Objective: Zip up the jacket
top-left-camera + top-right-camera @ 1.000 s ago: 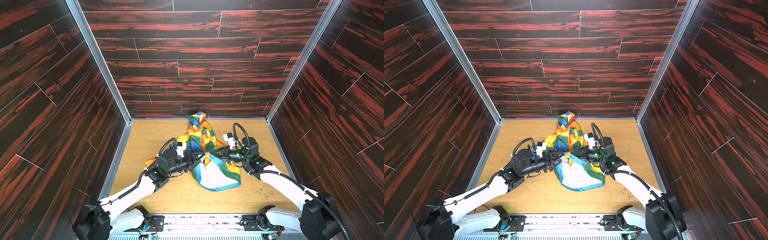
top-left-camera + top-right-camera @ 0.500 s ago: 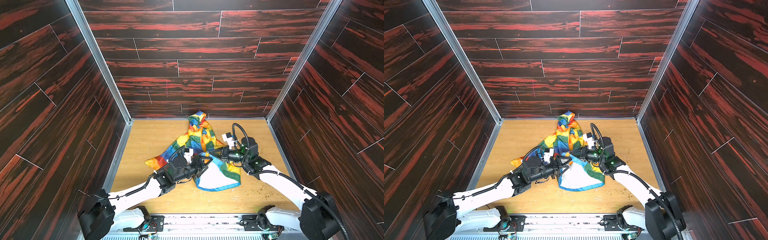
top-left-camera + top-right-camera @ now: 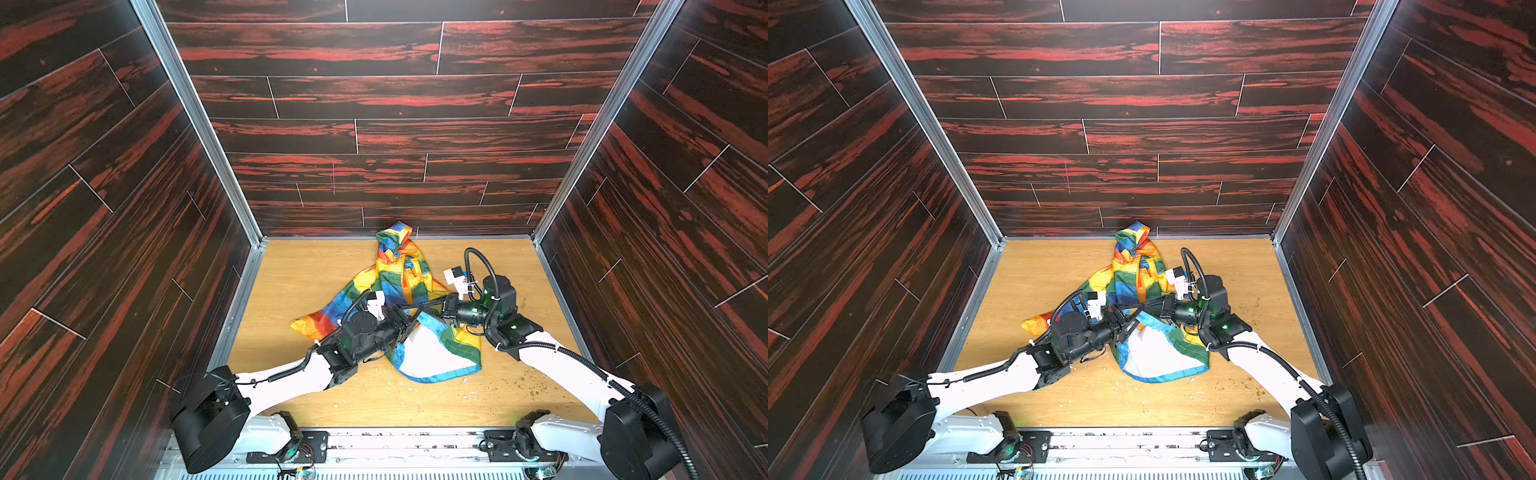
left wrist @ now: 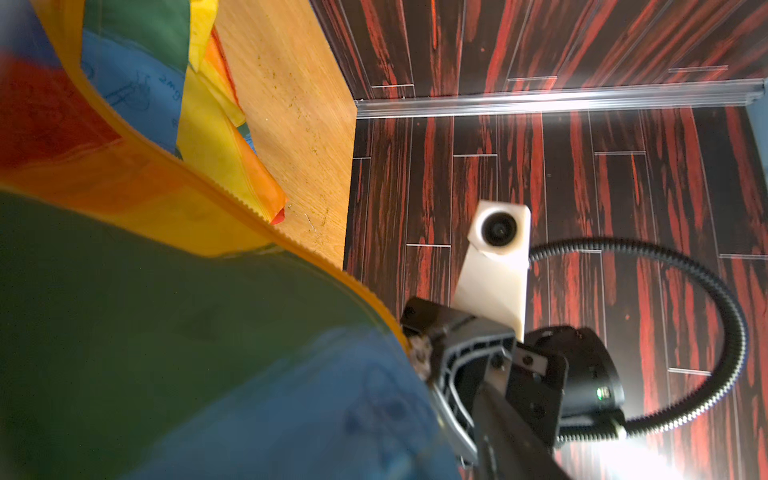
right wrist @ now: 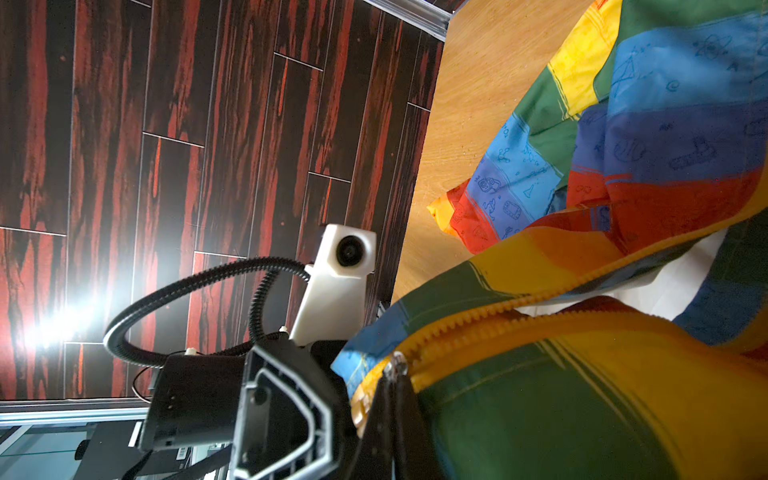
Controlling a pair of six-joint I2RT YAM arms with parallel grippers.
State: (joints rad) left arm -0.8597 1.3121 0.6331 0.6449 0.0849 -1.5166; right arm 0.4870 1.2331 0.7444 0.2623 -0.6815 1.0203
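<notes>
The jacket (image 3: 399, 282) (image 3: 1133, 274) lies crumpled mid-table, its white lining (image 3: 432, 353) showing at the front. My right gripper (image 3: 419, 308) (image 3: 1142, 307) is shut on the metal zipper pull (image 5: 397, 361) at the bottom of the yellow zipper (image 5: 519, 324), whose halves stand apart above it. My left gripper (image 3: 409, 322) (image 3: 1128, 322) meets it from the left, jaws spread around the jacket's bottom edge. One of its fingers (image 5: 282, 415) shows beside the hem. In the left wrist view the jacket's fabric (image 4: 166, 311) hides one of my own fingers.
Dark red wood-pattern walls (image 3: 374, 124) close in the wooden table (image 3: 299, 282) at the back and on both sides. A metal rail (image 3: 395, 436) runs along the front edge. Crumbs (image 3: 536, 388) lie scattered near the front right.
My left arm has swung in toward the right gripper, uncovering the jacket's left sleeve, and its jaws have narrowed somewhat. The right gripper has stayed shut in place.
</notes>
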